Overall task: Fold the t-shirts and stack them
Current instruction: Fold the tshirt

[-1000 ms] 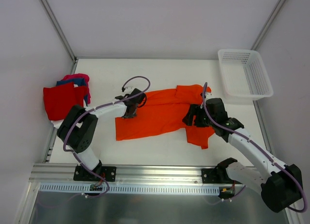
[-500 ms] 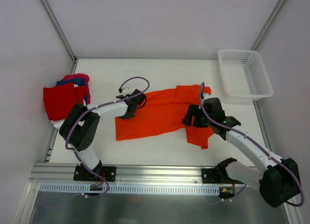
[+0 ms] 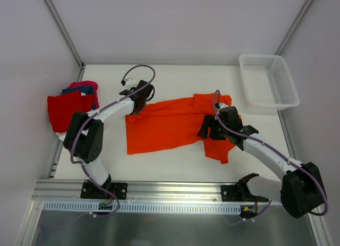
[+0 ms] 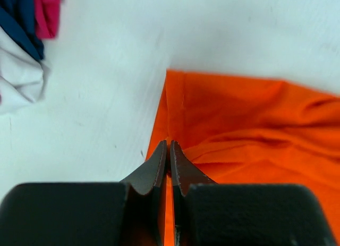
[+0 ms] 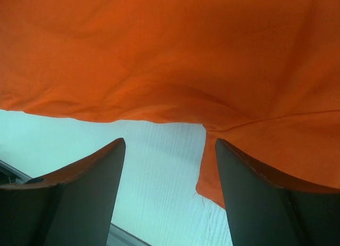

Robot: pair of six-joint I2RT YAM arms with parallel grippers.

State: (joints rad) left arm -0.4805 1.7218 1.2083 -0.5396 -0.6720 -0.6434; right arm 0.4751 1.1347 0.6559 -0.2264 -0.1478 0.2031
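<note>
White table (image 3: 175,76): my left claw (image 4: 168,144) seems pinched onto the unfolded bright orange cloth t-shirt (image 3: 170,126); right claw (image 5: 169,145) gapes empty.

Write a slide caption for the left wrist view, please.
Left end effector pinching the orange t-shirt by its edge; other shirts upper left.

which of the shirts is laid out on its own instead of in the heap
The orange t-shirt, spread flat across the middle of the table. The other shirts, red, blue and pink, are heaped together at the left edge.
</note>
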